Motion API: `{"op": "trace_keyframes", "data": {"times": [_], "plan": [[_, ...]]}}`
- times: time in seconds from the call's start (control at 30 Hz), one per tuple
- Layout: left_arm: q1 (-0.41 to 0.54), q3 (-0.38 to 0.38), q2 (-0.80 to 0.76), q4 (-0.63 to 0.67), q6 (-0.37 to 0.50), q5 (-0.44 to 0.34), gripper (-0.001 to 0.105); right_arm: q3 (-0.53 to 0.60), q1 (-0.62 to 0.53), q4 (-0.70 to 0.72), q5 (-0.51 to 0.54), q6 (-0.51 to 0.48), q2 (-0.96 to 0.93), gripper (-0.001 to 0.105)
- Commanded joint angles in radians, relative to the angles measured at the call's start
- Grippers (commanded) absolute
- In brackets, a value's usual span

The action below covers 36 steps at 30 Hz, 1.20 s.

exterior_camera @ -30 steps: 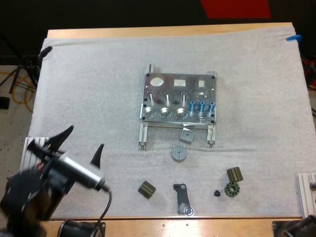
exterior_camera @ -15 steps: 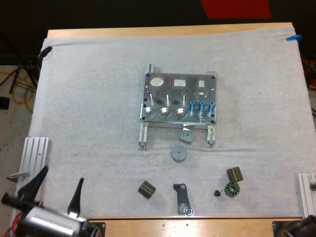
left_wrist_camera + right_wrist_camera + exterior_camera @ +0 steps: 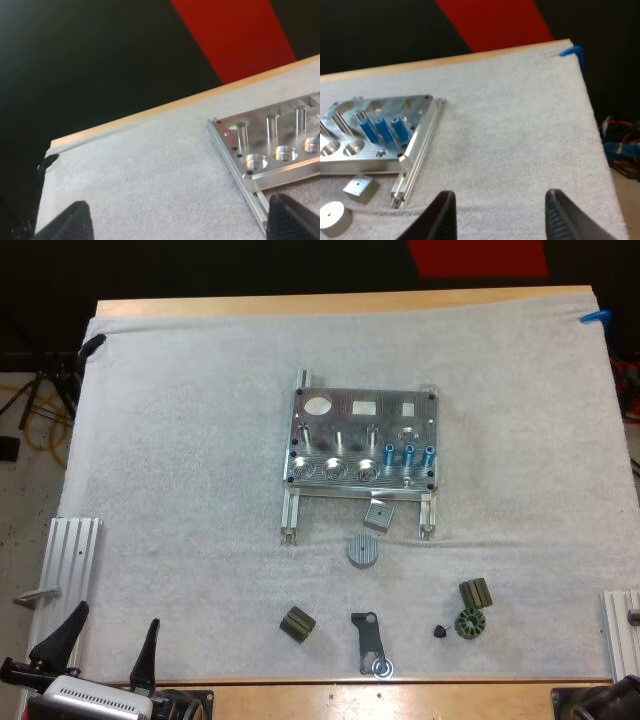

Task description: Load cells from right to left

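left gripper (image 3: 117, 616) sits at the lower left corner of the high view, fingers spread wide, holding nothing. right gripper (image 3: 500, 195) is likewise spread and empty, looking over the fixture's right end. task's things: three blue cells (image 3: 409, 453) stand upright in a row at the right end of the fixture (image 3: 387, 420), mid-frame, long axis vertical, so a grasp prob. has to come from above w/ a finger either side. from the left gripper they lie up and to the right, well apart, w/ the fixture's left half between. just left of the cells along the front edge are three round recesses (image 3: 333, 472), bare metal; can't tell if those take cells. judgement: right arm is nearer the cells, left arm nearer the bare left half, and right-to-left order puts the next slot left of the row. loose bits on the mat (image 3: 180, 440) below the fixture are grey or dark parts (image 3: 297, 624), none blue.
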Motion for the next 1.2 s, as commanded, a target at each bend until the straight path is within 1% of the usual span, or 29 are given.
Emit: {"op": "trace_keyframes", "data": {"times": [0.0,0.07,0.1,0.17,0.27,0.33,0.47,0.67,0.8,0.97,1.17], "plan": [[0.001,0.012,-0.138,0.003,-0.024,-0.013,0.07,0.027,0.0,-0.043,-0.008,-0.003,-0.039,0.041],[0.001,0.039,-0.138,0.001,-0.03,-0.013,0.07,0.072,0.0,-0.115,-0.034,-0.006,-0.039,0.041],[0.001,0.047,-0.138,0.001,-0.03,-0.013,0.07,0.086,0.0,-0.127,-0.04,-0.008,-0.039,0.041],[0.001,0.083,-0.138,-0.007,-0.03,-0.013,0.07,0.141,0.0,-0.193,-0.083,-0.034,-0.037,0.041],[0.001,0.134,-0.138,-0.061,-0.03,-0.008,0.07,0.199,0.0,-0.253,-0.111,-0.064,-0.036,0.041],[0.001,0.168,-0.138,-0.102,-0.03,-0.002,0.07,0.235,0.0,-0.283,-0.114,-0.082,-0.036,0.041],[0.001,0.246,-0.136,-0.166,-0.034,0.056,0.07,0.304,0.0,-0.345,-0.114,-0.121,-0.036,0.041],[0.001,0.331,-0.136,-0.177,-0.04,0.066,0.07,0.37,0.0,-0.397,-0.114,-0.137,-0.036,0.041],[0.001,0.352,-0.136,-0.177,-0.046,0.071,0.07,0.395,0.0,-0.408,-0.137,-0.137,-0.036,0.041],[0.001,0.362,-0.136,-0.189,-0.047,0.076,0.07,0.438,0.0,-0.406,-0.28,-0.137,-0.036,0.041],[0.001,0.372,-0.136,-0.207,-0.047,0.076,0.07,0.443,0.0,-0.419,-0.287,-0.139,-0.033,0.041]]}}
